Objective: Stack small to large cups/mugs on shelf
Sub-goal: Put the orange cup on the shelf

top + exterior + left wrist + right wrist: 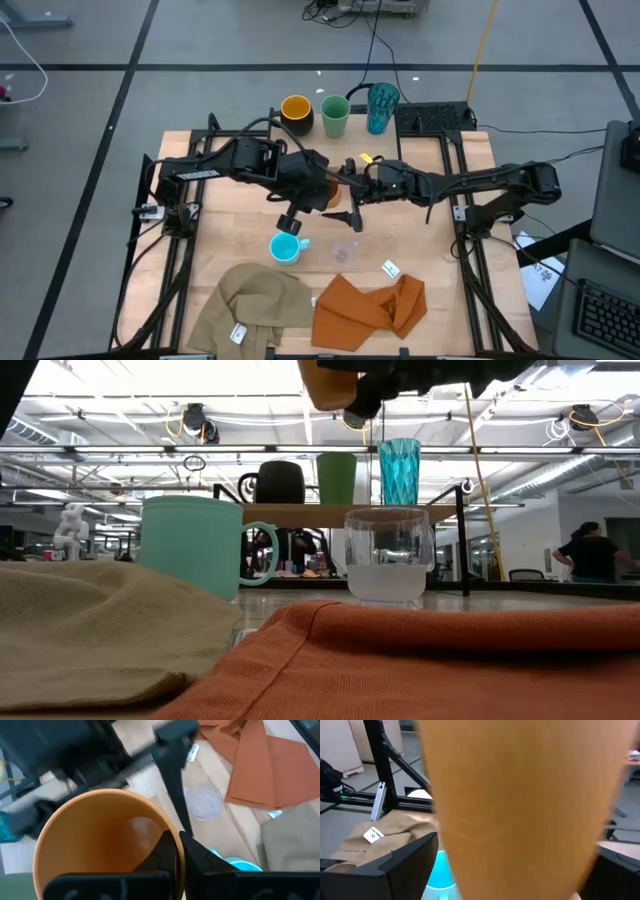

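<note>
High view: left gripper (328, 190) and right gripper (348, 190) meet over mid-table at the small orange cup (331, 193). Behind them, black mug (296, 113), green cup (335, 116) and teal tumbler (381, 107) stand on the shelf (350, 125). Nearer than the grippers: light blue mug (285, 248), clear cup (344, 250).

Low view: orange cup held high above the clear cup.

Left wrist view: left fingers (167, 855) pinch the cup's rim.

Right wrist view: right fingers (407, 862) spread wide, flanking the cup wall.
</note>
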Action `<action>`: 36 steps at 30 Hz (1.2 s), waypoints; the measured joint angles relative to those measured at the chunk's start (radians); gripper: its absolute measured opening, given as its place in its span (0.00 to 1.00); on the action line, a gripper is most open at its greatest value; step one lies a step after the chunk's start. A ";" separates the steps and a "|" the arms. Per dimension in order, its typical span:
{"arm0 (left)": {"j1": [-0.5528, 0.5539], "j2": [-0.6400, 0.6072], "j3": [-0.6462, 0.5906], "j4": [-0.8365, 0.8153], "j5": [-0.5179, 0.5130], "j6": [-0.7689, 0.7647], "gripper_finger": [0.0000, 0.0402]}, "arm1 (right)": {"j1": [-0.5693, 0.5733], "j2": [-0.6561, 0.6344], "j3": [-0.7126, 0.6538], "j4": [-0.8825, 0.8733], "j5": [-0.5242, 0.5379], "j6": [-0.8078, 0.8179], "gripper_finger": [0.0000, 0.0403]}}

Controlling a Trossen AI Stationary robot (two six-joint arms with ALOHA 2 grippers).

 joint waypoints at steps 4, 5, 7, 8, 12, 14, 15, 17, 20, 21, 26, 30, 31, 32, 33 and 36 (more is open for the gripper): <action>0.000 0.000 0.000 0.021 0.017 0.003 0.01 | 0.000 0.060 0.000 0.070 -0.003 0.009 0.97; 0.000 0.000 0.000 0.014 0.017 0.003 0.01 | 0.000 0.064 0.000 0.069 -0.004 0.009 0.97; 0.000 0.000 0.000 -0.007 0.016 -0.007 0.01 | 0.000 0.063 -0.001 0.061 -0.004 0.009 0.97; 0.000 0.000 0.000 -0.018 0.014 -0.010 0.02 | 0.000 0.058 -0.001 0.061 -0.004 0.011 0.97; 0.000 0.000 0.000 -0.026 0.002 -0.011 0.01 | 0.000 0.037 -0.001 0.064 -0.007 0.013 0.97; 0.001 0.000 0.000 -0.013 0.013 -0.010 0.01 | 0.000 0.036 0.000 0.075 -0.024 0.017 0.97; 0.001 0.000 0.000 -0.009 0.014 -0.010 0.01 | 0.000 0.037 0.000 0.070 -0.025 0.018 0.97; 0.001 0.000 0.000 -0.007 0.014 -0.010 0.02 | 0.000 0.038 0.000 0.067 -0.026 0.017 0.97; 0.001 0.000 0.000 -0.008 0.017 -0.010 0.01 | 0.000 0.037 0.000 0.071 -0.026 0.017 0.96; 0.001 0.000 0.000 -0.008 0.017 -0.010 0.01 | 0.000 0.037 0.000 0.072 -0.026 0.016 0.95; 0.001 0.000 0.000 0.005 0.018 -0.013 0.03 | 0.000 0.037 0.000 0.088 -0.025 0.014 0.82; 0.001 0.000 0.000 0.004 0.020 -0.019 0.01 | 0.000 0.037 0.000 0.086 -0.021 0.011 0.70; 0.001 0.000 0.000 0.004 0.020 -0.019 0.01 | 0.000 0.037 0.000 0.087 -0.021 0.009 0.70; 0.001 0.000 0.000 0.003 0.020 -0.019 0.01 | 0.000 0.037 0.000 0.085 -0.020 0.006 0.70; 0.002 0.000 0.000 0.003 0.019 -0.019 0.02 | 0.000 0.037 0.000 0.085 -0.019 0.007 0.70; 0.003 0.000 0.000 0.004 0.018 -0.017 0.04 | 0.000 0.037 0.000 0.085 -0.021 0.009 0.70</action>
